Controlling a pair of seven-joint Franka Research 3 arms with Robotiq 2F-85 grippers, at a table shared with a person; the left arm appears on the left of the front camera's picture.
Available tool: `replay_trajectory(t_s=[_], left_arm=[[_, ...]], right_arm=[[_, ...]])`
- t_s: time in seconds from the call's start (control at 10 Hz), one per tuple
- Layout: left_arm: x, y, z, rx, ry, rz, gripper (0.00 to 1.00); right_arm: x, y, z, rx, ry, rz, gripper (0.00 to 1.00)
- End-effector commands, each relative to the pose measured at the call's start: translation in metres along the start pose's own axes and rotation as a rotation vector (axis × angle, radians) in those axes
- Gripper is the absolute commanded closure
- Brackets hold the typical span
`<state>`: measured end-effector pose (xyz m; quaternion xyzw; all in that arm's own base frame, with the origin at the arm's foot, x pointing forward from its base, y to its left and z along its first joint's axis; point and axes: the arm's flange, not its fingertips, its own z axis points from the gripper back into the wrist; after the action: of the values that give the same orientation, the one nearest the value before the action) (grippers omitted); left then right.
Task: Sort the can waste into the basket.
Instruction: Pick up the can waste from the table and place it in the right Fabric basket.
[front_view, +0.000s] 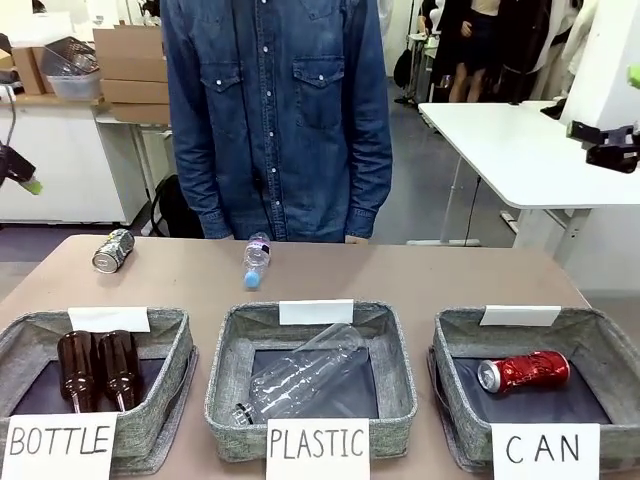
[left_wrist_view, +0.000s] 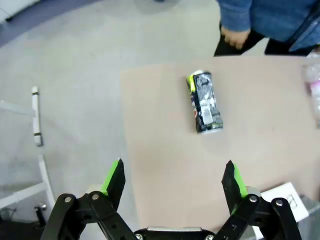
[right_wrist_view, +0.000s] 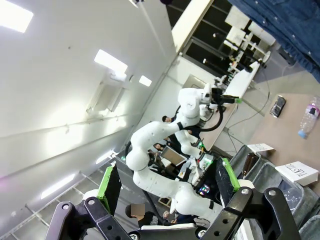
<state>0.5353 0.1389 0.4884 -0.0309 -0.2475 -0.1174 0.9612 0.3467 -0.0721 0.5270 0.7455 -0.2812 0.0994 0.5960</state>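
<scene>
Along the near edge of the table (front_view: 400, 275) three grey baskets stood in a row, with narrow gaps between them. At the near right corner was the basket (front_view: 445, 345) with the sign "CAN". The red can (front_view: 523, 372) lay on its side on the dark bottom, with free room around it. The middle basket (front_view: 225, 370), signed "PLASTIC", held one clear bottle (front_view: 305, 380) lying slanted. The left basket (front_view: 175, 340), signed "BOTTLE", held two brown bottles (front_view: 98, 368) side by side.

Behind the baskets the table top was open across its whole width. Near the far left corner the grey can (front_view: 112, 250) lay on its side, close to the left edge but not over it. Nothing stood between it and the baskets. A small plastic bottle (front_view: 256, 260) with a blue cap lay near the middle of the far edge, well apart from the grey can. The person (front_view: 275, 110) in a denim shirt stood at the far edge, behind this bottle, with one hand (left_wrist_view: 235, 36) hanging on either side of it.

The left gripper (left_wrist_view: 174, 163) hung high and looked down, its jaws spread wide and holding nothing. One finger was over the floor outside the left edge and the other over the table. The grey can lay ahead of the fingers, apart from them.

The right gripper (right_wrist_view: 168, 162) was raised at the right side and tilted upward, toward the ceiling lamps. Its jaws were also spread wide and held nothing.
</scene>
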Motion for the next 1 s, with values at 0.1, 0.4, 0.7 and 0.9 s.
replay_trajectory(t_s=[0.1,0.4,0.7,0.9], left_arm=[[0.018,-0.028,-0.042,-0.049,-0.064,0.095,0.0],[0.017,-0.038,-0.052,-0.055,-0.031,0.08,0.0],[0.017,-0.038,-0.052,-0.055,-0.031,0.08,0.0],[0.026,-0.042,-0.078,-0.052,0.037,0.102,0.0]], right_arm=[[0.0,0.001,0.002,-0.001,0.012,0.012,0.0],[0.0,0.001,0.002,-0.001,0.012,0.012,0.0],[0.0,0.001,0.002,-0.001,0.012,0.012,0.0],[0.0,0.001,0.002,-0.001,0.012,0.012,0.0]])
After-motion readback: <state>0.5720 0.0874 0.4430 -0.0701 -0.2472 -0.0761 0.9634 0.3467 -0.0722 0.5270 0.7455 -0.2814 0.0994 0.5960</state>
